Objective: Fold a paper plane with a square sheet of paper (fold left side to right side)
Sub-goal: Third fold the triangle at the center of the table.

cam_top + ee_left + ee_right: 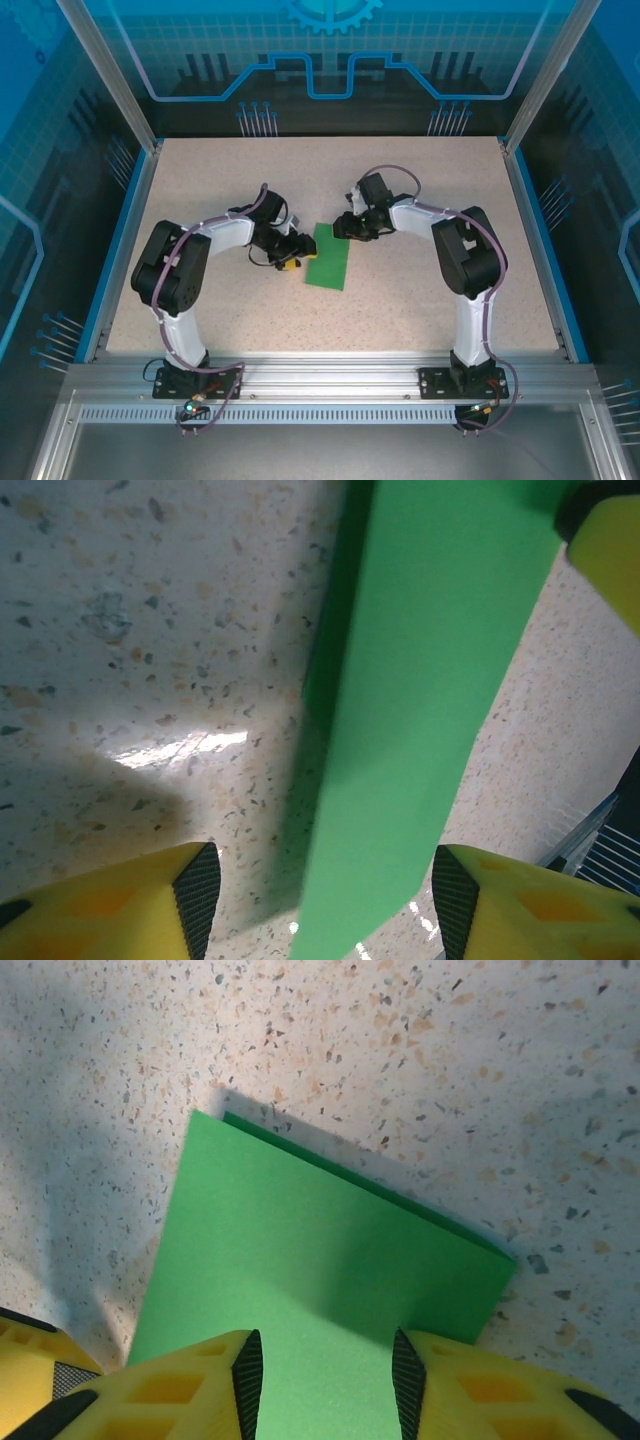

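Top view, mid-frame: square sheet of paper [330, 257], folded narrow, lies between left gripper [290, 255] and right gripper [347, 228]. Left wrist, centre: we note a lifted flap between wide-set jaws, unclamped, so it may spring back. Right wrist, lower frame: parted fingers [500, 1390] straddle offset layers, so we expect a skewed crease.

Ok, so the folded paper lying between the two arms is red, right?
Not quite. The paper is green, not red, as the top view shows plainly. The rest is right: it lies folded between the left arm and the right arm.
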Available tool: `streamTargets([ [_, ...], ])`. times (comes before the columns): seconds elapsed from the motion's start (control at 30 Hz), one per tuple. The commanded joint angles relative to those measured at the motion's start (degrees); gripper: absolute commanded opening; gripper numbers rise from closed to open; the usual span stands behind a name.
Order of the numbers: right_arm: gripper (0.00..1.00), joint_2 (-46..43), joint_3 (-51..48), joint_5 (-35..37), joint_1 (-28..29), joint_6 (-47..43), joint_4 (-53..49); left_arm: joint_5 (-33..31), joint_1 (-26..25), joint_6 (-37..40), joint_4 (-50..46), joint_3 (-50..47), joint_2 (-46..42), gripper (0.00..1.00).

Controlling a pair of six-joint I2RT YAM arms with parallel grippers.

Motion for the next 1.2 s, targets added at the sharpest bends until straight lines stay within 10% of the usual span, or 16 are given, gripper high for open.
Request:
streamTargets([
  [0.0,0.42,1.3,1.6,1.1,0.7,-1.8,-2.1,2.1,-0.8,-0.2,-0.2,1.4,1.7,0.61],
  [0.33,0.42,1.9,1.0,0.8,0.7,-2.1,-1.9,2.7,-2.1,-0.5,-0.2,2.9,3.6,0.57],
  [0.87,0.44,0.2,1.0,1.7,0.6,-3.3,-1.6,2.6,-2.8,-0.7,-0.9,3.7,3.5,0.15],
  [1.17,0.62,-11.7,-6.5,7.1,0.7,-8.3,2.3,3.3,-3.9,-3.4,-0.8,3.0,2.3,0.0],
])
